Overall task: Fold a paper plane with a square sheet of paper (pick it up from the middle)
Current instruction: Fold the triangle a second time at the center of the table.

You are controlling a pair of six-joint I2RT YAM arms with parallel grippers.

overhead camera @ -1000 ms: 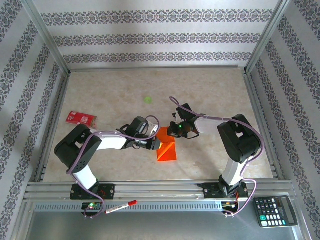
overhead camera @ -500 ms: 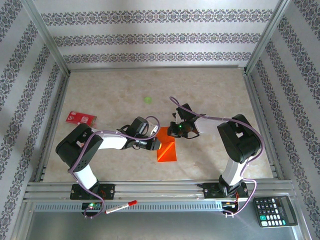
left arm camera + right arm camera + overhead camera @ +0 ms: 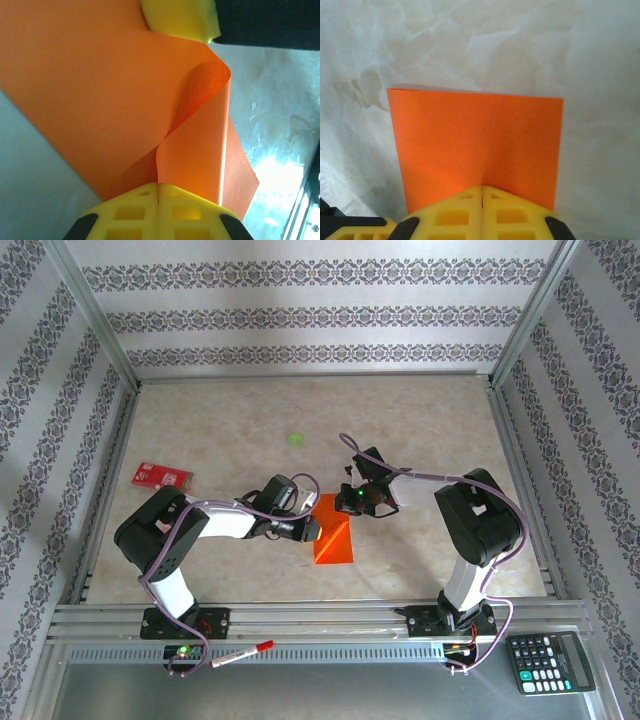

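Sheet: the orange sheet (image 3: 335,540) lay partly folded on the table (image 3: 420,420). It was a little nearer the near edge than the far one, between the two arms and about midway between the side edges.
Long axis: in the top view it ran roughly far to near, with the far end leaning slightly toward the left edge.
Left gripper: the left gripper (image 3: 308,530) sat at the sheet's left side. In its wrist view the fingers (image 3: 135,215) were pressed together and pinching an edge of the sheet (image 3: 90,90). From them one layer rose in a curl, so the paper lay ahead of the fingers, toward the right arm.
Right gripper: the right gripper (image 3: 352,508) sat at the sheet's far right part. In its wrist view the fingers (image 3: 510,215) were pressed together on the middle of one edge. The sheet (image 3: 475,135) lay flat and stretched straight away from them.
Meeting point: one right finger (image 3: 180,17) showed in the left wrist view at the far side of the curl, just beside the lifted layer.
Nearer arm: both touched the sheet. The left held the loose layer, and the right held the flat part down.
Step, as a judgement: a fold was in hand, with the lifted layer likely to be carried across the long axis toward the right gripper.
Risk, as a judgement: thin paper could slide or crease crookedly if the right pinch gave way.
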